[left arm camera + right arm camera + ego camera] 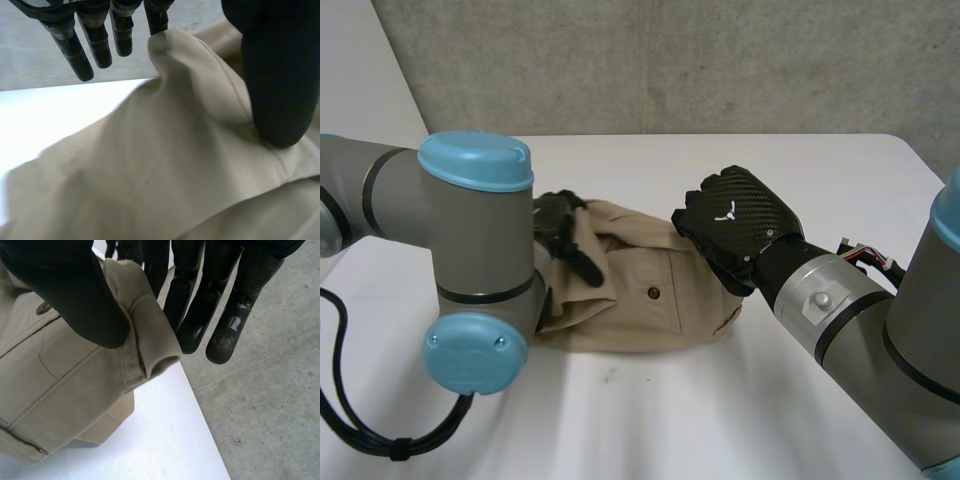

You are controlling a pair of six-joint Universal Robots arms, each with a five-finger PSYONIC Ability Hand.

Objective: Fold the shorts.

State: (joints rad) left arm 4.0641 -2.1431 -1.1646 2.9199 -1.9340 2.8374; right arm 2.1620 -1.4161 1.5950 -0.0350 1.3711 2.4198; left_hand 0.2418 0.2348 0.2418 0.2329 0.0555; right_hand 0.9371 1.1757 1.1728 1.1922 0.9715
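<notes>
The shorts (650, 300) lay bunched at the middle of the desk (740, 410), between the two hands, so the folding looked barely begun, with no flat, squared layers yet. The left hand (563, 232) pinched a raised ridge of cloth at its end between thumb and fingers; the right hand (738, 222) was clamped on a thick hem at the other end, thumb against straight fingers
</notes>
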